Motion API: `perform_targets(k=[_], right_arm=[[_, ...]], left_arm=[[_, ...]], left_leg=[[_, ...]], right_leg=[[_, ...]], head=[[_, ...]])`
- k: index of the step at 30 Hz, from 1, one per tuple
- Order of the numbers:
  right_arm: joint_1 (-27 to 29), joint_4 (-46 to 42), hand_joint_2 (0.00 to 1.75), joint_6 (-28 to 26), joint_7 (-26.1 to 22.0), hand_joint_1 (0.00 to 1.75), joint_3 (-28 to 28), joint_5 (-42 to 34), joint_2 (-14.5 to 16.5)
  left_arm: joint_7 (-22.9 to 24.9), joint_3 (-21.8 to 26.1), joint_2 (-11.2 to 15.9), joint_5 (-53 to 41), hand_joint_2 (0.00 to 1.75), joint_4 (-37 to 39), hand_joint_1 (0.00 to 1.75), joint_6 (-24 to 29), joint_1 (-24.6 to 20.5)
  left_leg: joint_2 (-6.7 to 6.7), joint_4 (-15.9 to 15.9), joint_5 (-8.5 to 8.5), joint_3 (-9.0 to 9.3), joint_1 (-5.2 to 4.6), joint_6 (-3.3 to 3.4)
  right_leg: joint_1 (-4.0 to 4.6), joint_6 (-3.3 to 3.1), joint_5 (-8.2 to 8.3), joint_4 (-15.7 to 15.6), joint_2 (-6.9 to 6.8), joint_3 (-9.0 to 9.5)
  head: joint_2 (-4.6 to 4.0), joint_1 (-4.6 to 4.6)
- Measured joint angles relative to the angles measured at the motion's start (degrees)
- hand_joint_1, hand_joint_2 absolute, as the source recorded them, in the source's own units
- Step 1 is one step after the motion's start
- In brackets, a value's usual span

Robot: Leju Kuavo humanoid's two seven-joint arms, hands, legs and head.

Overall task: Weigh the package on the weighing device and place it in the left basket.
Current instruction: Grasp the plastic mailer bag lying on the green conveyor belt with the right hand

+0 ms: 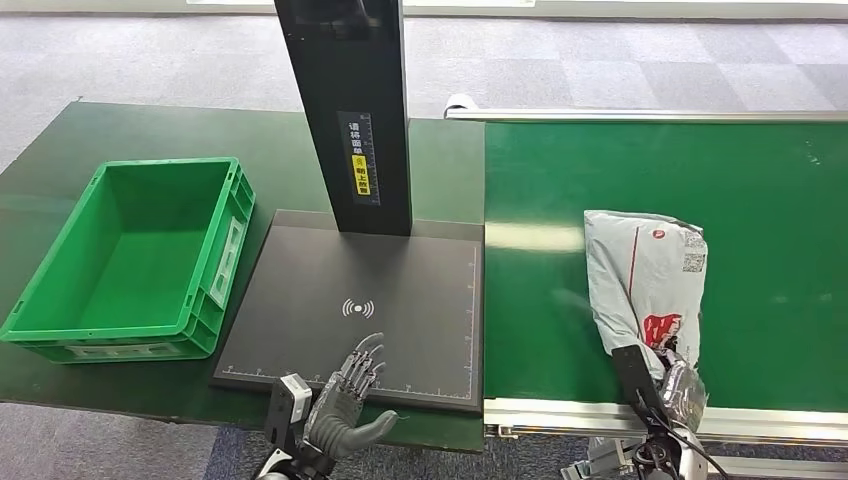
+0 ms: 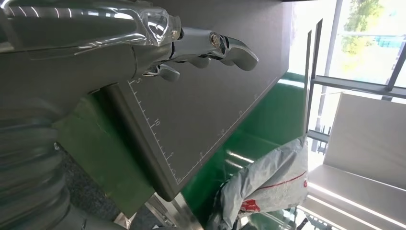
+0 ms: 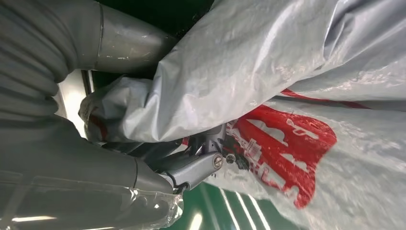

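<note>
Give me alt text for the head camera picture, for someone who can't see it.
A grey plastic package is held up above a green conveyor belt, the robot's right hand on its near end. Left of it is a black weighing platform with an upright post, the left hand open at its near edge, and an empty green basket farther left.

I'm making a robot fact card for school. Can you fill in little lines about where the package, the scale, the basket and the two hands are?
package: grey plastic bag with red print, held up above the green conveyor belt
scale: black weighing device, bare, between basket and belt
basket: green basket, nothing in it
right hand: right hand gripping the package's near end
left hand: left hand, fingers spread, holding nothing, over the scale's near edge
</note>
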Motion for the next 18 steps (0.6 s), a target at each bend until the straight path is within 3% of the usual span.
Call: perform_targets(k=[4,8,13,18], right_arm=[[4.81,-11.42,1.75,7.05,-2.53,1.75,0.32,-10.20,3.67],[11.69,-30.73,1.75,11.83,-0.78,1.75,4.64,-18.04,5.95],[16.88,-51.60,1.75,12.67,1.07,1.75,12.00,-17.15,6.62],[17.97,-64.41,1.75,17.57,2.24,1.75,20.80,-16.52,6.71]], left_arm=[[-0.08,0.71,-0.02,-0.61,1.75,0.01,0.00,0.03,-0.13],[-0.87,1.61,-0.05,-1.16,1.75,-0.05,0.00,0.40,-0.03],[-1.88,2.63,-0.04,-1.41,1.75,-0.41,0.00,1.61,0.00],[-3.10,4.82,0.03,-2.81,1.75,-1.08,0.00,3.64,-0.50]], left_leg=[[-0.06,0.00,0.00,-0.03,0.00,0.00],[-0.09,0.00,0.00,-0.16,-0.01,0.00],[-0.06,0.00,0.00,-0.17,-0.03,0.00],[-0.02,-0.01,0.02,-0.10,0.01,-0.01]], right_leg=[[0.00,0.00,-0.01,0.00,-0.04,-0.03],[-0.01,0.01,-0.02,0.01,-0.14,-0.09],[-0.02,0.01,-0.02,0.00,-0.11,-0.12],[0.01,0.01,-0.01,0.01,-0.09,-0.09]], head=[[0.00,-0.01],[0.00,-0.01],[0.00,0.01],[0.00,-0.01]])
